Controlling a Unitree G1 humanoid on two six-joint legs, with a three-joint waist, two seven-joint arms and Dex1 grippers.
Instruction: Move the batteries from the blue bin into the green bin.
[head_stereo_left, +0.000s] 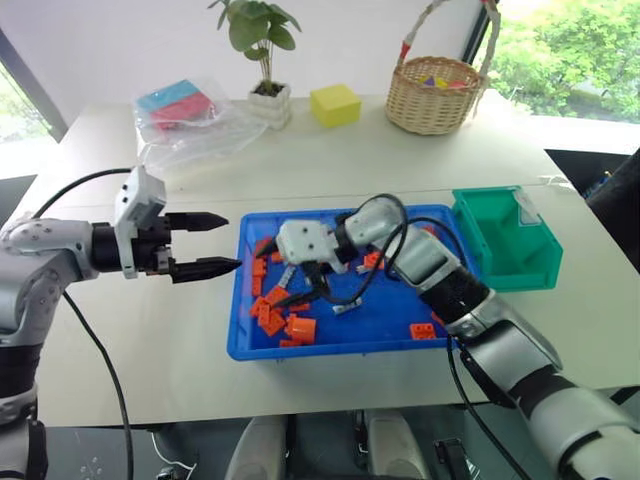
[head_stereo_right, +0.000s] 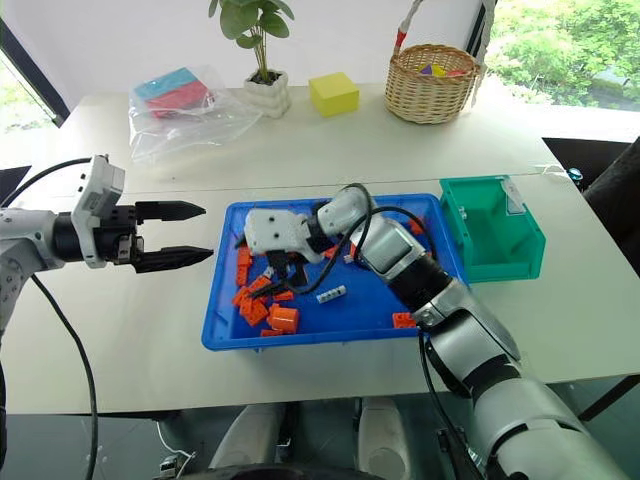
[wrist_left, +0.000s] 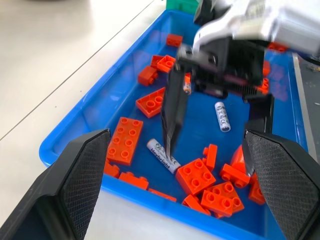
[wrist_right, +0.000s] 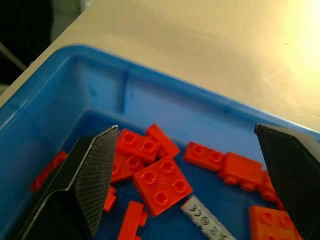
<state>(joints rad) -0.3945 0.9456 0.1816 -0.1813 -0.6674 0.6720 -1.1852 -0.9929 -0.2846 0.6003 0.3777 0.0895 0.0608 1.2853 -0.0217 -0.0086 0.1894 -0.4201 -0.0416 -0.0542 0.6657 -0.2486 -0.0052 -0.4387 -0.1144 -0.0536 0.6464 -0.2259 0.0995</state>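
The blue bin (head_stereo_left: 330, 350) sits mid-table and holds orange bricks (head_stereo_left: 275, 315) and batteries. One battery (wrist_left: 222, 116) lies on bare bin floor, and another battery (wrist_left: 162, 155) lies among the bricks close to one black finger (wrist_left: 172, 115) of my right gripper. That right gripper (head_stereo_left: 300, 293) hangs open over the bin's left half with nothing between its fingers; its wrist view has a battery (wrist_right: 205, 217) just below them. My left gripper (head_stereo_left: 230, 242) is open and empty, hovering outside the bin's left wall and pointing at it. The green bin (head_stereo_left: 520, 265) stands against the blue bin's right end.
At the table's far side are a wicker basket (head_stereo_left: 435, 95), a yellow block (head_stereo_left: 335, 104), a potted plant (head_stereo_left: 265, 60) and a clear bag (head_stereo_left: 185, 110) of blue and red items. A cable loops off my right wrist over the blue bin.
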